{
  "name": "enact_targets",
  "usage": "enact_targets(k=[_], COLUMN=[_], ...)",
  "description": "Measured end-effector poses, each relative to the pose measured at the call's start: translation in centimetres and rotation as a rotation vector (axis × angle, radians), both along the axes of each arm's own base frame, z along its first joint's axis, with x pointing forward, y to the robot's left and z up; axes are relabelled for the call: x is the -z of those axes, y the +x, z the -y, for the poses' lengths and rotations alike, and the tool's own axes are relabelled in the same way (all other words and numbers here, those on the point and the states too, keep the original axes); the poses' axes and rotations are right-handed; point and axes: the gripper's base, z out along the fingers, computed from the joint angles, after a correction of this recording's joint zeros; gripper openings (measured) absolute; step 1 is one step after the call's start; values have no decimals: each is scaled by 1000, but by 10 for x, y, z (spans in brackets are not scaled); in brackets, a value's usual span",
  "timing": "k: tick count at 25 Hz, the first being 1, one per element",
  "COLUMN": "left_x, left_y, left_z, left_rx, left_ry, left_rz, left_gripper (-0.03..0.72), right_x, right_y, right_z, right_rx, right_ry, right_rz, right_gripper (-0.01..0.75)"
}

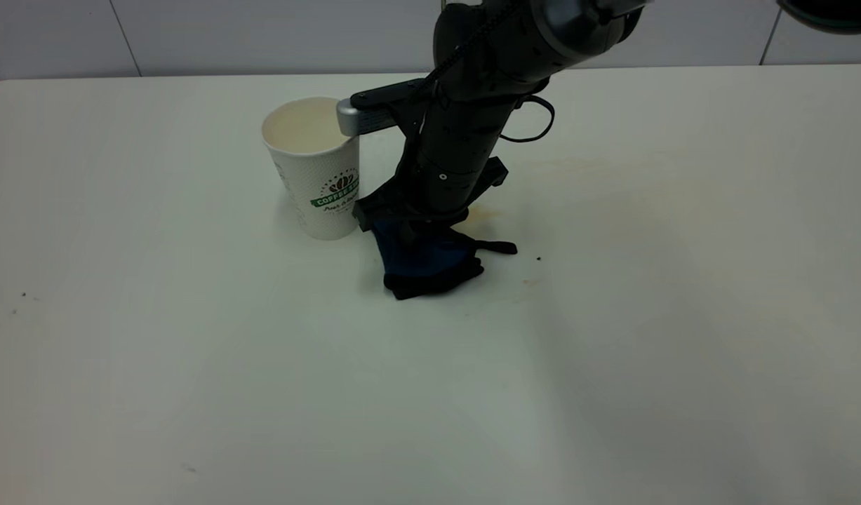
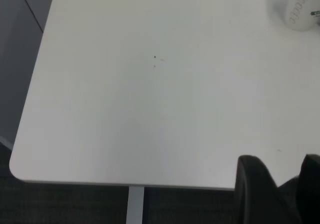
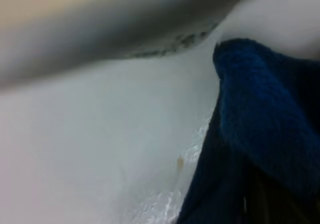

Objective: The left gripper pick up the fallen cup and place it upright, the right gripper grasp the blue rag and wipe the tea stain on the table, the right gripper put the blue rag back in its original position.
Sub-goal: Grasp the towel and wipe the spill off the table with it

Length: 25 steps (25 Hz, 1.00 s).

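On table, centre: cup upright; just beside it, blue rag pressed flat under right gripper, fingers clamped on cloth. Faint tea stain at rag's far edge. Left gripper parked near table edge, fingers slightly apart.

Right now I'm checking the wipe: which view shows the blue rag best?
The exterior view: the whole blue rag lies under the right end effector beside the cup. The right wrist view shows only a close fold; the left wrist view shows none.
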Motion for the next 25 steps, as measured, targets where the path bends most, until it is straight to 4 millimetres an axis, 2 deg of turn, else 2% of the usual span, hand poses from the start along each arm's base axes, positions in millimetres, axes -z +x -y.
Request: enact_targets(k=[4, 7, 12, 17, 25], left_x=[0, 0, 0, 0, 0], left_y=[0, 0, 0, 0, 0], left_z=[0, 0, 0, 0, 0], left_rx=[0, 0, 0, -1, -1], left_ry=[0, 0, 0, -1, -1], left_rz=[0, 0, -1, -1, -1], left_gripper=[240, 240, 240, 240, 240], right_x=[1, 1, 1, 1, 1], right_y=[7, 18, 43, 63, 67], right_z=[9, 26, 79, 143, 222], right_rx=[32, 83, 204, 332, 495], right_ry=[13, 23, 24, 19, -3], right_rz=[10, 19, 26, 21, -107], right_gripper=[59, 59, 59, 59, 59])
